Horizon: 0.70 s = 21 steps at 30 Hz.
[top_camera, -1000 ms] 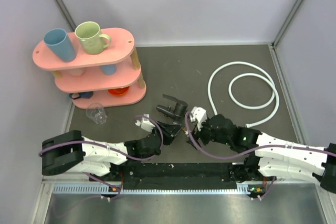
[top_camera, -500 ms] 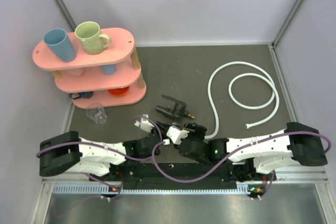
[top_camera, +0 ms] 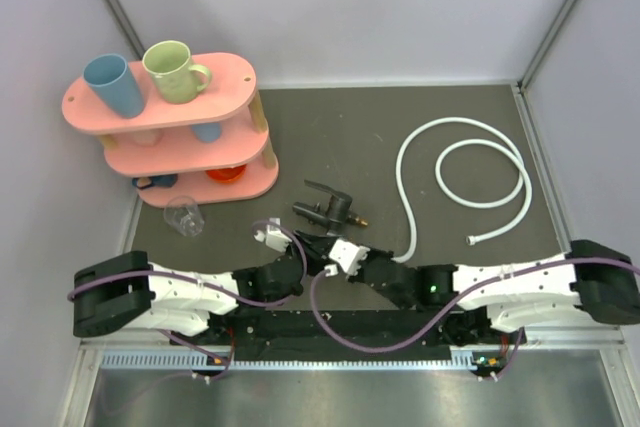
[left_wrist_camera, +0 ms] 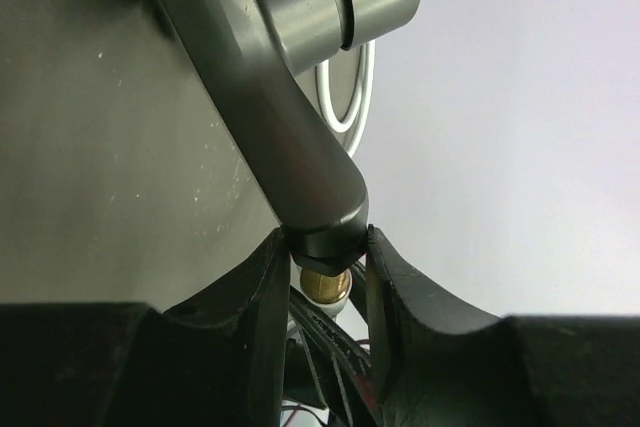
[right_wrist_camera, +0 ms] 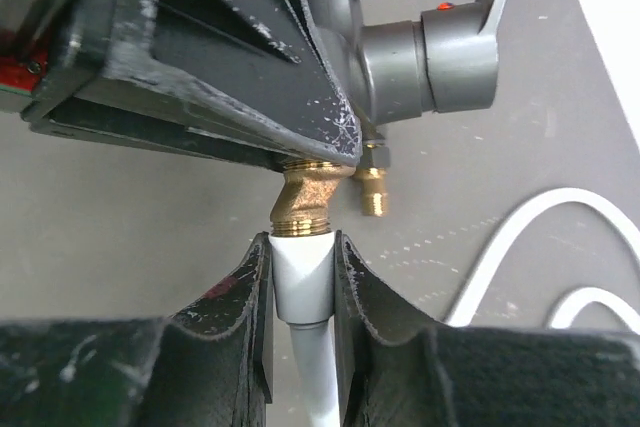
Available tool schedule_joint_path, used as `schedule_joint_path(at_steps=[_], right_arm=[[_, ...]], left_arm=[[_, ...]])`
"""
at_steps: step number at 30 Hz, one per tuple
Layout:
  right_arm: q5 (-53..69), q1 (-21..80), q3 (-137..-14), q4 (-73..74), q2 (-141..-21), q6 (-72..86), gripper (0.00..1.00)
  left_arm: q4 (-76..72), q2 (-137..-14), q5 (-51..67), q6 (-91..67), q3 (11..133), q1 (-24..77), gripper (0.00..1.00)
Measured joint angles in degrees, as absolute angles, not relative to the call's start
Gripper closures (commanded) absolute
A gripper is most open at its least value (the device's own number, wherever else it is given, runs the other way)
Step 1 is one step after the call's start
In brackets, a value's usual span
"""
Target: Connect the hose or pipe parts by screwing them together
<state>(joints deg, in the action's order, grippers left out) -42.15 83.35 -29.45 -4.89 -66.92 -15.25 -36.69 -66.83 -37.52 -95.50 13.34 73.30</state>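
The black tap fitting, at front centre, is pinched by the left gripper. Only from the right wrist is the white hose seen clamped by the right gripper at the brass thread.

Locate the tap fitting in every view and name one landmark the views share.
Top external: fitting near the picture's centre.
Left wrist: a dark bar running from top centre down to lower centre.
Right wrist: top, centre to right, with its brass end lower down at centre.
Shared landmark: white hose.
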Motion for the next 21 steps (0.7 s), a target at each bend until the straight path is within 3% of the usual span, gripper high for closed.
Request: schedule_joint_path(at_steps=[9,17,19,21], right_arm=[[-8.0,64.8,-25.6,-3.2,-54.2,-7.4,1.0],[23.4,46.3,-24.8,-6.4,-59.3,3.0,0.96],[28.9,43.5,-24.9,-7.8,-62.5,5.4,0.89],[33.3,41.5,-25.5,-8.6,-65.6,7.9,0.7]], left_arm=[[-39.7,-67.7,-37.3,-94.1,13.4,73.2,1.0],[-41.3,-71.1,-37.9,-92.4,13.9,73.2,1.0],[-41.1,-71.9,-38.0,-91.9,13.8,73.2,1.0],[-40.7,-72.3,-38.2,-91.7,13.8,73.2,1.0]])
